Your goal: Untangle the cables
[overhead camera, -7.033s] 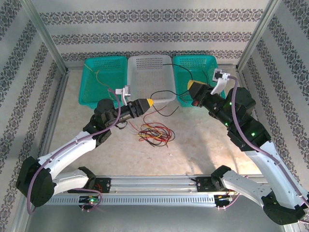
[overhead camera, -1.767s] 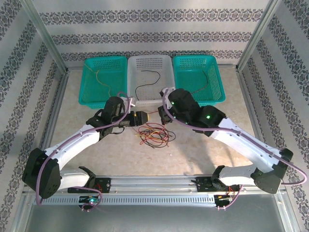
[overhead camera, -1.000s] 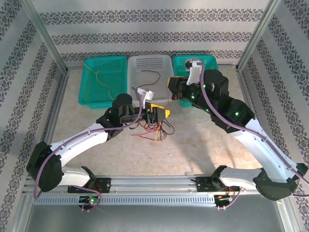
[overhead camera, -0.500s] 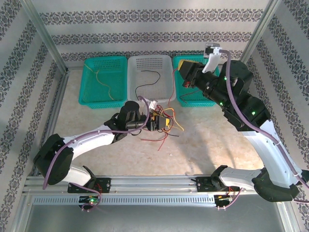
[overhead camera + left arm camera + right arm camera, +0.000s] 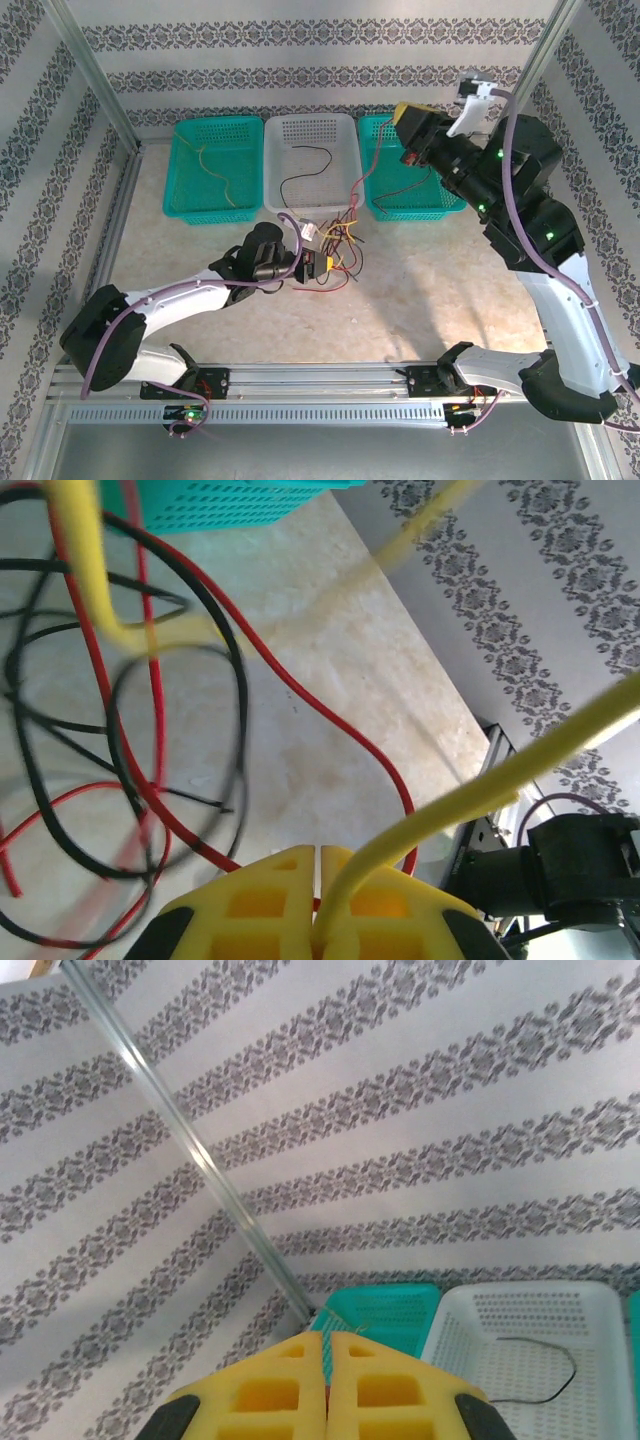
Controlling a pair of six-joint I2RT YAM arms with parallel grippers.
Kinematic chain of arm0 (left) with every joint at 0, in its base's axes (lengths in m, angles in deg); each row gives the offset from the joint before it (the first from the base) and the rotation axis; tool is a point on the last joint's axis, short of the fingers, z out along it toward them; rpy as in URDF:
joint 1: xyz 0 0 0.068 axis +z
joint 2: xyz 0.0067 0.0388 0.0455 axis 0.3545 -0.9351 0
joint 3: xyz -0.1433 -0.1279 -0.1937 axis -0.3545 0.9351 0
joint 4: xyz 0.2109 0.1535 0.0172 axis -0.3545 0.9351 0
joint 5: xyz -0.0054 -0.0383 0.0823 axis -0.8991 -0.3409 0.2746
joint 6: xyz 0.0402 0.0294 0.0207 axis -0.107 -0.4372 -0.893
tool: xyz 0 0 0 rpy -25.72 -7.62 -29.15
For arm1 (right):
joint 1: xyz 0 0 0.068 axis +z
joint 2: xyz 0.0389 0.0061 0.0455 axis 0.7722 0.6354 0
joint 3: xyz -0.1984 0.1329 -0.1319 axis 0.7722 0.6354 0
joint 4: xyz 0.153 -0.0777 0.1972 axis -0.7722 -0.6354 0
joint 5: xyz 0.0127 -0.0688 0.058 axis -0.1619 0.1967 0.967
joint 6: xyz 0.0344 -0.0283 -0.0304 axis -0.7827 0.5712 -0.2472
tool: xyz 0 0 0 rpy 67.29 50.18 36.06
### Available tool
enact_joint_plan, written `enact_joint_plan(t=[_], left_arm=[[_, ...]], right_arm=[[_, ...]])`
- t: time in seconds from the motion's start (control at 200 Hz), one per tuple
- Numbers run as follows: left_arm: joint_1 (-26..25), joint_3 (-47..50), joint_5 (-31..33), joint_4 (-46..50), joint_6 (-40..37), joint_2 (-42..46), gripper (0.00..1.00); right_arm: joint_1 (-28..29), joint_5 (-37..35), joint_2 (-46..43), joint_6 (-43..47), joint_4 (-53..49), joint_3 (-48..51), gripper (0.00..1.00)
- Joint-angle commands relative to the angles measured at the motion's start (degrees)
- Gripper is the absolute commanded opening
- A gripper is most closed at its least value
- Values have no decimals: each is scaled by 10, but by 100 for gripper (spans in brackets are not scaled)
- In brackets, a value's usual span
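Top external view: a pale, marbled table (image 5: 440,300) is walled in by wallpaper (image 5: 300,60) with grey patterned stripes, and a metal frame post (image 5: 95,80) stands at each far corner. Three baskets line the far edge: a left teal basket (image 5: 190,200), a white basket (image 5: 335,135) in the middle and a right teal basket (image 5: 440,190). A thin yellow strand (image 5: 208,158) lies in the left teal one, and a black strand (image 5: 300,175) curls in the white one. The cables (image 5: 338,250), a knot of red, yellow and black, sit on the table just in front of the white basket.

My left gripper (image 5: 322,262) is low at that knot. On the left wrist camera its yellow pads (image 5: 260,900) are pressed together with no gap, and a yellow cable (image 5: 480,800) comes out from between them and runs up to the right. Red and black loops lie on the table beyond.

My right gripper (image 5: 405,122) is raised high above the right teal basket. Its jaws are closed too; the right wrist camera shows the pads (image 5: 380,1390) meeting at a thin seam. From above, a red cable (image 5: 362,182) climbs from the knot to these jaws, so I appear to have it pinched.
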Motion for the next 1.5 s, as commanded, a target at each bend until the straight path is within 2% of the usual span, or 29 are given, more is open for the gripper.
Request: enact_joint_plan(t=[0.0,0.165,0.59,0.7,0.72,0.79,0.834,0.899,0.979,1.139,1.294,1.359,1.499], left_arm=[[-6,2,45,90,-35,11,0],[-6,-17,90,192,-49,-2,0],[4,-43,126,278,-40,-56,0],[7,-50,101,280,-40,-62,0],[7,-51,94,277,-40,-62,5],[7,-51,71,267,-33,-51,36],[7,-50,61,259,-29,-34,52],[7,-51,49,252,-29,4,67],[7,-64,41,263,-59,56,78],[15,-132,43,316,-138,128,92],[20,-219,-12,346,-175,112,100],[20,-235,-42,309,-154,101,100],[17,-232,-81,153,-90,65,98]], right_arm=[[-23,-2,-18,14,2,-29,0],[-52,7,-25,10,-2,-28,0],[-105,-4,-34,35,-36,-88,0],[-114,12,-32,30,-40,-97,0],[-114,19,-30,28,-40,-96,0],[-114,49,-22,16,-41,-91,0],[-114,71,-16,7,-41,-86,0],[-114,102,-10,-9,-36,-70,0],[-112,135,-7,-29,-23,-42,0],[-101,177,-18,-64,29,24,0],[-90,173,-23,-76,46,46,0],[-87,177,-23,-84,54,52,0],[-75,179,-19,-98,72,62,0]])
